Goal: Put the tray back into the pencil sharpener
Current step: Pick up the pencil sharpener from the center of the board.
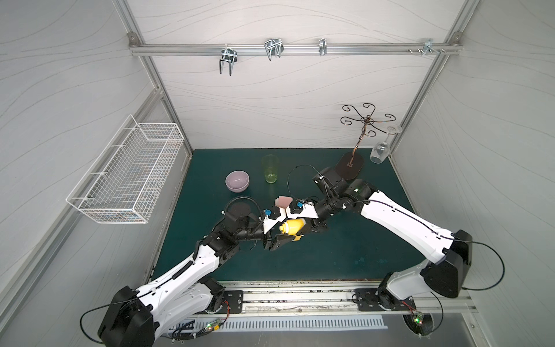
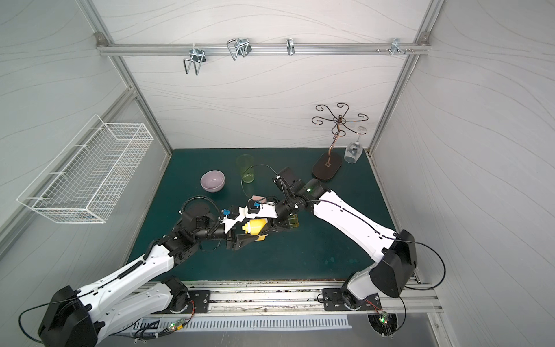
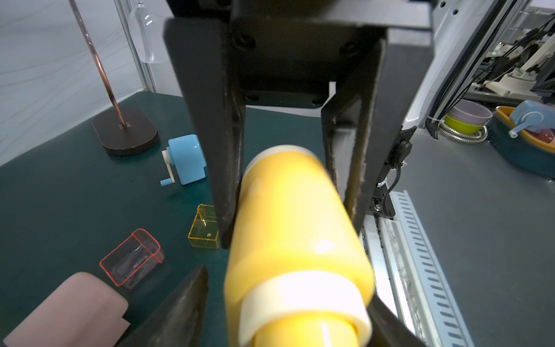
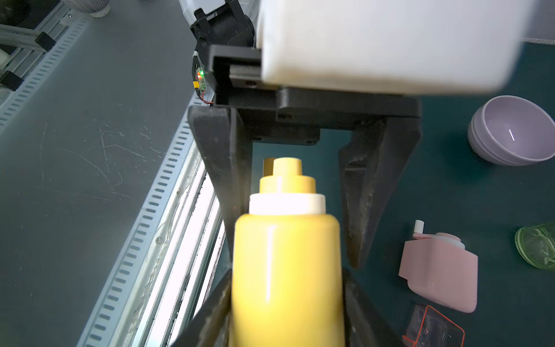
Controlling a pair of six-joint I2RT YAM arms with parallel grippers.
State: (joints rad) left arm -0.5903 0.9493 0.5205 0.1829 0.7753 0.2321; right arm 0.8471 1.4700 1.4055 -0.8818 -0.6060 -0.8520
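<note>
A yellow pencil sharpener point(image 1: 292, 226) hangs above the mat's middle, lying level between both arms. My right gripper point(image 4: 285, 273) is shut on its body. My left gripper point(image 3: 288, 288) reaches around its stepped cap end from the opposite side. The left jaws stand open: one finger touches the sharpener, and the other point(image 3: 183, 300) stands off it with mat showing between. A clear yellow tray point(image 3: 204, 226) lies on the green mat under the arms and also shows in a top view point(image 2: 292, 222). No gripper touches it.
On the mat lie a blue sharpener point(image 3: 186, 159), a pink sharpener point(image 4: 440, 270) and a clear red tray point(image 3: 132, 258). Farther back stand a purple bowl point(image 1: 237, 181), a green glass point(image 1: 270, 169) and a glass stand point(image 1: 350, 165) with a wine glass point(image 1: 379, 151). A wire basket point(image 1: 126, 174) hangs on the left wall.
</note>
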